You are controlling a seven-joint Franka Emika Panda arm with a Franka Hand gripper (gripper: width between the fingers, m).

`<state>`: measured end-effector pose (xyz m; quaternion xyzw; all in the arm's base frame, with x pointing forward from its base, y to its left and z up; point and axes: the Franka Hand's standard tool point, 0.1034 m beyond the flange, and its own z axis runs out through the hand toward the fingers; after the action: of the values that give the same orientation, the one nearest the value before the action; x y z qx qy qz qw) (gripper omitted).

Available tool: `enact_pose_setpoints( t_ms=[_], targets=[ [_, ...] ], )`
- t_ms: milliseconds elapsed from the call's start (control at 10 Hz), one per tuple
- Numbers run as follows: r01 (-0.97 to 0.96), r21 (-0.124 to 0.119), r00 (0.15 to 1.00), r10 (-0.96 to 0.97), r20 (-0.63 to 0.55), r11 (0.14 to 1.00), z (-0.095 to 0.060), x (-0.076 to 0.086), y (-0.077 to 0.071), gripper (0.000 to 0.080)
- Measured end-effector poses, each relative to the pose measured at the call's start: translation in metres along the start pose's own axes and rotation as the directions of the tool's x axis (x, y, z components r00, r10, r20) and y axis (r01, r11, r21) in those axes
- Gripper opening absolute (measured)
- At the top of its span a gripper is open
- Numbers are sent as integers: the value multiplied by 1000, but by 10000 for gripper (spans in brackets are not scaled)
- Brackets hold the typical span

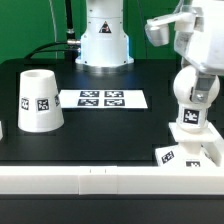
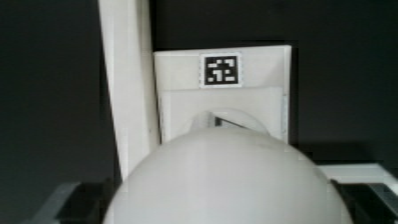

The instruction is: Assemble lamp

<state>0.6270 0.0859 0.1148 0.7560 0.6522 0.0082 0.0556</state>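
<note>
Shade (image 1: pixel 40 100) stands mouth-down near left edge, probably parked out of the arm's way. Marker board (image 1: pixel 103 98) mid-bench. Front-right corner: fingers (image 2: pixel 68 200) closed around bulb (image 1: pixel 190 112), upright above base (image 1: pixel 185 152); contact unclear. Base sits against white rail (image 1: pixel 90 178), presumably for bracing. Bench (image 1: pixel 120 130) matte black.

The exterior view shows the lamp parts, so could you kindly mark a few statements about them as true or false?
1. The shade stands on the table with its wide end down. True.
2. The marker board lies between the shade and the bulb. True.
3. The bulb lies on its side next to the shade. False: it is upright over the base, at the exterior view's right.
4. The shade already sits on the bulb. False: it stands alone, far from it.
</note>
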Motion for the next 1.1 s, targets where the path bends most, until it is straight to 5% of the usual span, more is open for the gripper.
enact_pose_setpoints(
  t_ms=[300,700,1100],
  targets=[
    [-327,34,944,328,-37,944,1,-3,0,577],
    [-716,66,695,719,-23,695,2,-1,-2,577],
    [-957,72,285,958,24,283,1,1,-3,577]
  ],
)
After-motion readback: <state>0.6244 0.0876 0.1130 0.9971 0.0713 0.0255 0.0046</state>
